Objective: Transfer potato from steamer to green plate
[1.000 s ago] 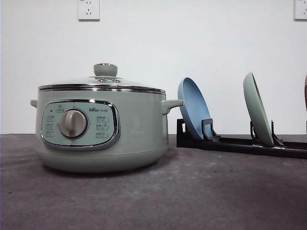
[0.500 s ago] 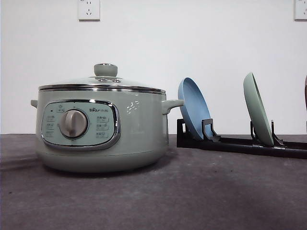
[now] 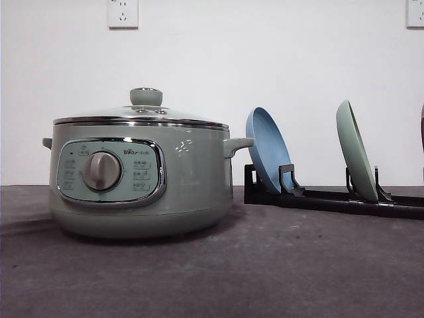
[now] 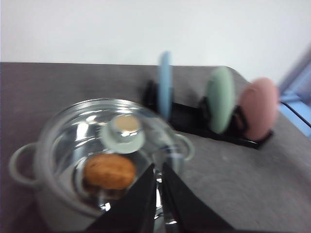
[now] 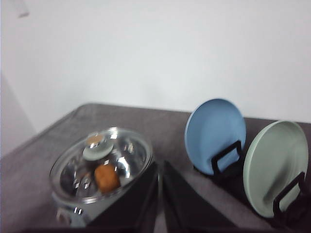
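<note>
Otherwise unchanged: steamer [image 3: 139, 179] lidded, potato [image 4: 109, 171] inside; both claws nearly closed, empty.

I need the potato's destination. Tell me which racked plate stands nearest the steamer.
The blue plate, upright at the rack's end beside the steamer. The green plate stands farther right, and the pink plate beyond it.

Steamer [image 3: 139, 179] is pale sage green with a chrome-rimmed panel, grey dial [image 3: 101, 171] and clear glass lid [image 4: 104, 141]. Potato [image 4: 110, 171] inside looks orange-brown. Plates on the black rack [image 3: 331, 199]: one blue [image 3: 267, 158], one mint green [image 3: 356, 151], one pink [image 4: 258, 108] (blurry). Table [image 3: 265, 265] is dark grey, wall [image 3: 265, 66] white.
</note>
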{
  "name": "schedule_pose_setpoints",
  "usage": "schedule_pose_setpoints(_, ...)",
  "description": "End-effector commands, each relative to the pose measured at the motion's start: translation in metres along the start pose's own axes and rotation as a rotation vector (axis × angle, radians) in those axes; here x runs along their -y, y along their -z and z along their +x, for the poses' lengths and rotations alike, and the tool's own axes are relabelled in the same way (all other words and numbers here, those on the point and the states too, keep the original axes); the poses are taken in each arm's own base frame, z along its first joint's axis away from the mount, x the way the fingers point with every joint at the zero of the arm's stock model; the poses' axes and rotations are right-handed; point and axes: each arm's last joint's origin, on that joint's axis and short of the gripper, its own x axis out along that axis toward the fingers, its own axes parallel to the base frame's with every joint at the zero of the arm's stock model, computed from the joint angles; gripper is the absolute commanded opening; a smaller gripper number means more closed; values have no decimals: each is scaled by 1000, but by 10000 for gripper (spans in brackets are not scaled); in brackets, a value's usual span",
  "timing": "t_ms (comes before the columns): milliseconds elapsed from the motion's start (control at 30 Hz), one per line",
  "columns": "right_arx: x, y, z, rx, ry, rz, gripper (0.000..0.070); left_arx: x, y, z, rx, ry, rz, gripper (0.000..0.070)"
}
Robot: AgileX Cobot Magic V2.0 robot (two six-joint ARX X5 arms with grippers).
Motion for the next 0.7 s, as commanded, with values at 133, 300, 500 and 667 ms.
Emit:
schedule_pose_setpoints(133,-3,-14,2,-122,-53,-28,3,10,-20,4,-16,92,106,10)
schedule_pose_setpoints(300,-1,-12,6,-177,-77,-7,3,13,-21,12,-36,124,122,16)
schedule_pose_setpoints(500,-2,-12,5,-175,-77,-6,3,13,-21,14,-44,127,117,29)
schedule_pose_setpoints(667,-1,-12,6,-177,-77,-4,64,13,-20,14,-57,125,112,125)
